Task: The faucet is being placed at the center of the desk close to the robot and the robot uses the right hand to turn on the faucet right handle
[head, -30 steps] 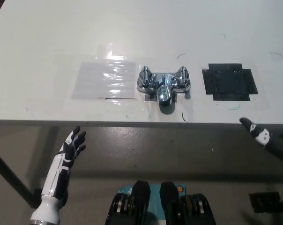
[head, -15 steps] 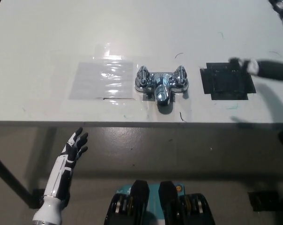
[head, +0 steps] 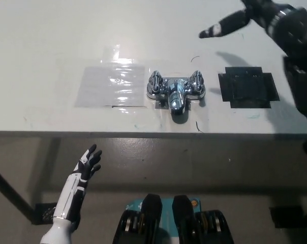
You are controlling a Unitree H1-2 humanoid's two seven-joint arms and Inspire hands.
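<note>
Head view, looking steeply down on the white bench. I see the black right hand raised over the far right part of the bench, its arm entering from the right edge. Its fingers are spread and empty, one of them stretched towards picture left with a pale tip. The hand lies beyond and to the right of the faucet and is well apart from it; its shadow falls on the bench surface just beside the black tape patch.

The chrome faucet stands near the bench's front edge, about midway along it, with its spout pointing towards the robot. The right handle and the left handle sit at either end of the body, and nothing touches either. No object stands between the right hand and the right handle.

A clear plastic sheet lies flat on the bench just left of the faucet. The black tape patch lies flat to the faucet's right, apart from it.

The white left hand rests at lower left, below the bench's front edge, fingers apart and holding nothing.
</note>
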